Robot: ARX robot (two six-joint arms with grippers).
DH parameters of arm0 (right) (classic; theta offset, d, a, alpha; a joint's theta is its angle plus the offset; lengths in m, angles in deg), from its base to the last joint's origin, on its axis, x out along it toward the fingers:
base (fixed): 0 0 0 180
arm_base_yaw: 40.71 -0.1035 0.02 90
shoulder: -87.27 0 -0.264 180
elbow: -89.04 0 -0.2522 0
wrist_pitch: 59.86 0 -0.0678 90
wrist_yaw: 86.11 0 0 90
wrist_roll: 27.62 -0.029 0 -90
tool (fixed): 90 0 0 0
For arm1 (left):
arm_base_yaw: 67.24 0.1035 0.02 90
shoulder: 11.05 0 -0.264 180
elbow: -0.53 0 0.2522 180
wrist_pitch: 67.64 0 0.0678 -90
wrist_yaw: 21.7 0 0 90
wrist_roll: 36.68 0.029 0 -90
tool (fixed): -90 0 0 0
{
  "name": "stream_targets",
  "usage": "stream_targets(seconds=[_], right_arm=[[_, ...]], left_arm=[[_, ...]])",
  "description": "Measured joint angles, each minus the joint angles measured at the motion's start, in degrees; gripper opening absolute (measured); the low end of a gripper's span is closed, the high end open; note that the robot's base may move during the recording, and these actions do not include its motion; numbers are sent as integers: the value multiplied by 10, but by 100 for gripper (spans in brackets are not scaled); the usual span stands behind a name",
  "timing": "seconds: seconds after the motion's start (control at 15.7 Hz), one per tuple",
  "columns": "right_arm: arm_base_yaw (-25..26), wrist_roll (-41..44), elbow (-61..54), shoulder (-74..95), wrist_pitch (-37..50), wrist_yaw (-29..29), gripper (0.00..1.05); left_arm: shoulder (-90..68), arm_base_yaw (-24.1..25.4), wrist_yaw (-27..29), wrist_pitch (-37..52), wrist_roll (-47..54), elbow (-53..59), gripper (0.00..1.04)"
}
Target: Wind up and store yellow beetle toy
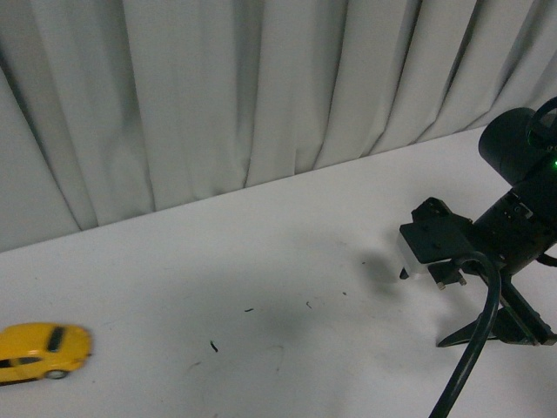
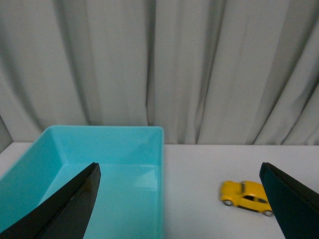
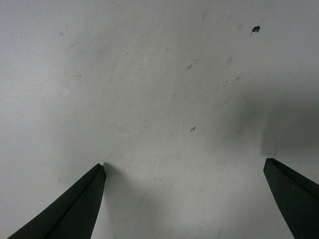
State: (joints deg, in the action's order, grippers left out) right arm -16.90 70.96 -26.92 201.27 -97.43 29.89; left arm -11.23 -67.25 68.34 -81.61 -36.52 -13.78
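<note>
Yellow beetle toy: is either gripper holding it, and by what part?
Neither. The left gripper and right gripper are open and empty; the yellow beetle toy sits on the table.

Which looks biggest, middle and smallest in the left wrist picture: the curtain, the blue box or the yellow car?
1. curtain, which fills the whole back
2. blue box, big and partly cut off by the picture's edge
3. yellow toy car, tiny beside the box
</note>
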Motion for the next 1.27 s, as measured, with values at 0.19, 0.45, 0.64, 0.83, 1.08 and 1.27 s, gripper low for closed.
stream_targets(seconds=[0.19,0.45,0.64,0.83,1.08,1.27], right_arm=[[-2,0,0,0,2,0,98],[-11,0,0,-4,10,5,98],[-31,3,12,-17,8,5,98],[-50,5,61,-69,-16,13,98],[-82,-16,135,-131,-37,25,98],[-109,-40,159,-179,-42,24,98]], left_arm=[[0,0,0,0,0,0,98],[0,0,0,0,0,0,98],[0,0,0,0,0,0,98],[0,0,0,0,0,0,98],[0,0,0,0,0,0,98],[0,0,0,0,0,0,98]])
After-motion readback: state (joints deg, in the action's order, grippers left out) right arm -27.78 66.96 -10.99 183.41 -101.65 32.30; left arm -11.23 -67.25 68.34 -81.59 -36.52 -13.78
